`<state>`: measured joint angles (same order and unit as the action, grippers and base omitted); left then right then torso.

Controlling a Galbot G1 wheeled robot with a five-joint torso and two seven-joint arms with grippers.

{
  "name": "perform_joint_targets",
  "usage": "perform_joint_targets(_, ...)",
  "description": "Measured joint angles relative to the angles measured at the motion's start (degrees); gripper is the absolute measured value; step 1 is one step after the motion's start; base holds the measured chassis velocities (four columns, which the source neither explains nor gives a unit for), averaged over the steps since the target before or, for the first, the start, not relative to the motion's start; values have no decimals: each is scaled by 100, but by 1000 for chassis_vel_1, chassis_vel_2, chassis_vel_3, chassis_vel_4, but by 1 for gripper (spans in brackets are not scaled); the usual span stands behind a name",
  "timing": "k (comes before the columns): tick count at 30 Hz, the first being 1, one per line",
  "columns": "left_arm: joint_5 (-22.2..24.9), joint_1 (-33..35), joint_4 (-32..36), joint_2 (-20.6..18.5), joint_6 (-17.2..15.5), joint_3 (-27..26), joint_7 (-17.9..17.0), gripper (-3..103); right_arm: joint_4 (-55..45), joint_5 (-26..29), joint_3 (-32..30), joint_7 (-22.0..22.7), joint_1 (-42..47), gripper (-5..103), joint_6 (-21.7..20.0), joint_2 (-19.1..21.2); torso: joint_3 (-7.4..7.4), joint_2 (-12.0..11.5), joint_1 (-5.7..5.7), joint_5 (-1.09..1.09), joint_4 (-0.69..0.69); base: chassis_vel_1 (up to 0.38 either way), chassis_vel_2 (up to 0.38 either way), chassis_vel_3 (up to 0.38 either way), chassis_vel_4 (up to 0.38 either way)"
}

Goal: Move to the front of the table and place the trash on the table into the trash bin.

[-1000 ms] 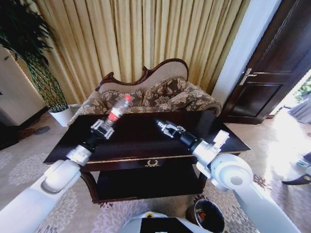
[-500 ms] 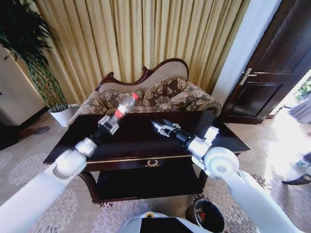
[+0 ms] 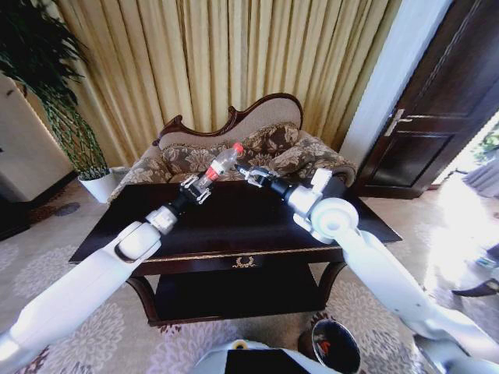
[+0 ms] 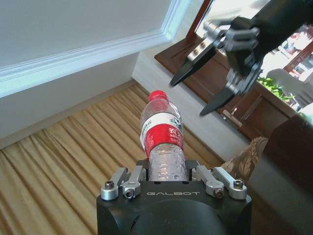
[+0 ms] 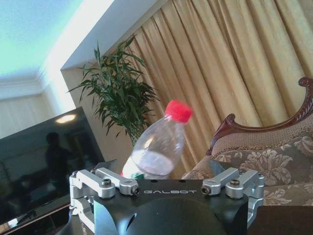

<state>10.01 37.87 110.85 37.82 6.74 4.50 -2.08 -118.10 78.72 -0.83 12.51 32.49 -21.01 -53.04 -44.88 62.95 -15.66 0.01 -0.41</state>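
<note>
Bottle [image 3: 221, 165], clear plastic with a red cap and red label, sits clamped at its lower body in the left end effector [image 3: 193, 188], raised above the far side of the table [image 3: 234, 226] and tilted so the cap points up and toward the sofa [image 3: 257, 148]. In the left wrist view the bottle [image 4: 162, 139] rises straight out from between the left end effector's fingers [image 4: 131, 181], which press against its ribbed base.

The right end effector [image 3: 248, 173] is held out over the table just beside the bottle's cap, its 2 dark fingers spread apart and gripping nothing. From the left wrist view the right end effector [image 4: 208, 83] hangs near the cap with a clear gap between them. The right wrist view looks along its own fingers at the bottle [image 5: 156, 144], close ahead and leaning, with a potted plant [image 5: 115, 95] and gold curtains [image 5: 220, 63] behind.

The trash bin [image 3: 335, 347], round and brown with a dark inside, stands on the patterned carpet [image 3: 31, 273] near the table's front right leg, just below the right arm. The table's dark glossy top shows gold trim and a gold emblem [image 3: 244, 262] on its front edge.
</note>
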Motion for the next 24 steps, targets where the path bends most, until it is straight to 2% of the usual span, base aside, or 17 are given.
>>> perform_joint_targets(11, 18, -632, -205, 391, -119, 698, -119, 35, 256, -241, 430, 247, -388, 100, -1, -436, 0, 0, 0, -1, 0, 0, 0, 0, 0)
perform_joint_targets(24, -55, -518, 161, 418, -300, 927, -248, 35, 348, -308, 620, 373, -619, 100, -5, -553, 1, 0, 0, 0, 1, 0, 0, 0, 0)
